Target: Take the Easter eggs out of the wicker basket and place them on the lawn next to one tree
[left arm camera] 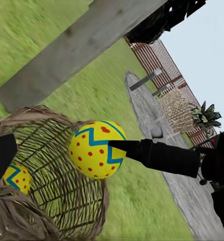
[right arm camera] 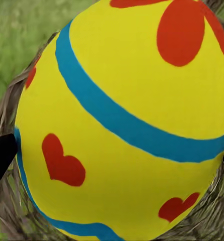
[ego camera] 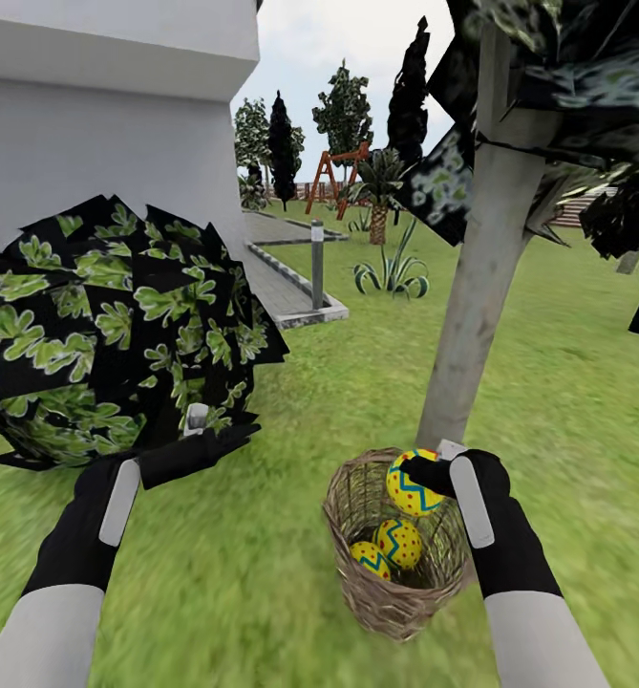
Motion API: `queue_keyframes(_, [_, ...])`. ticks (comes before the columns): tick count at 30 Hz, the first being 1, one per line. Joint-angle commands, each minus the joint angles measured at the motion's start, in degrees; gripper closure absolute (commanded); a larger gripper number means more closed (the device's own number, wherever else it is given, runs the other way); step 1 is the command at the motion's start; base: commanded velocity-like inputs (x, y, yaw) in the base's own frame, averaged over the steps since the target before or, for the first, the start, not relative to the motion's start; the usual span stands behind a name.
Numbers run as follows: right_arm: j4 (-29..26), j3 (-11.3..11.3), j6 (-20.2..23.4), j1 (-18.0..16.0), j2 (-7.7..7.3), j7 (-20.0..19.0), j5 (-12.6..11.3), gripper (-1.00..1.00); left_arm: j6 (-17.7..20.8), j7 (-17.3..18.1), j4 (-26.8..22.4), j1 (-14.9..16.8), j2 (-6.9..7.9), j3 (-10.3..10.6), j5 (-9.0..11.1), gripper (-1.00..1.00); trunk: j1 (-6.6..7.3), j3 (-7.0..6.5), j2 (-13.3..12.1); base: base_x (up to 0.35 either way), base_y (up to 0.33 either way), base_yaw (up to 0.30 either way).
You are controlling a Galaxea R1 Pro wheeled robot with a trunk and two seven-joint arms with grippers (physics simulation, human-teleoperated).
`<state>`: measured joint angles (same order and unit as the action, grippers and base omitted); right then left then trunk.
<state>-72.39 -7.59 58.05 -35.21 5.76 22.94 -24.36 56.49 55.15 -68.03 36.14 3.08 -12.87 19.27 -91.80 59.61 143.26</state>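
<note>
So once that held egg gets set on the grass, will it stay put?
Likely to roll: the Easter egg in the right claw is smooth and rounded. The lawn looks flat, so it may settle. Its glossy shell could slip between the fingers.

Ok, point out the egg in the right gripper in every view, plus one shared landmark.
Head view: the held egg sits right of centre, low, above the basket rim.
Left wrist view: the egg is mid-frame, pinched by the right gripper.
Right wrist view: it spans nearly the whole picture.
Shared landmark: the wicker basket.
</note>
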Motion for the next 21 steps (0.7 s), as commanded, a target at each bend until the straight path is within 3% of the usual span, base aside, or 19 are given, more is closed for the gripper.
queue_keyframes(1, [0.0,-0.1,0.1,0.0,0.04,0.5,-0.6,1.0,0.2,0.2,0.0,0.0,0.0,0.0,-0.1,-1.0,0.07,-0.18,0.0,-0.342,0.0,0.0])
queue_keyframes(11, [-0.1,-0.1,0.1,0.0,-0.22,0.5,-0.6,1.0,0.2,0.1,0.0,0.1,-0.09,0.0,-0.1,-1.0,1.88,-2.06,-3.2,-0.344,0.0,0.0])
queue_keyframes(15, [-0.2,-0.1,-0.1,0.1,-0.2,-1.2,-0.5,1.0,0.1,0.5,0.0,0.0,-0.03,0.0,0.1,-1.0,2.1,-2.23,-3.6,-0.121,0.0,0.0])
queue_keyframes(17, [-0.4,-0.1,-0.2,1.3,-0.86,-11.1,-0.2,1.0,0.0,0.5,0.2,0.0,-0.09,0.0,0.0,-1.0,2.1,-2.23,-3.6,-0.009,0.0,0.0])
queue_keyframes(18, [-0.5,-0.1,-0.4,2.2,-2.42,-19.0,0.1,1.0,-0.1,0.6,1.3,0.0,-0.22,0.0,0.1,-1.0,2.1,-2.23,-3.6,-0.002,0.0,0.0])
queue_keyframes(20, [-0.5,-0.1,-0.6,2.7,-5.96,-30.8,0.3,1.0,-1.2,0.6,3.7,0.0,-0.5,0.0,0.3,-1.0,2.1,-2.23,-3.6,-0.001,0.0,0.0])
queue_keyframes(21, [-0.5,-0.2,-0.7,2.8,-6.99,-34.1,0.3,1.0,-2.3,0.7,4.1,0.0,-0.61,0.0,0.3,-1.0,2.1,-2.23,-3.6,0.0,0.0,0.0])
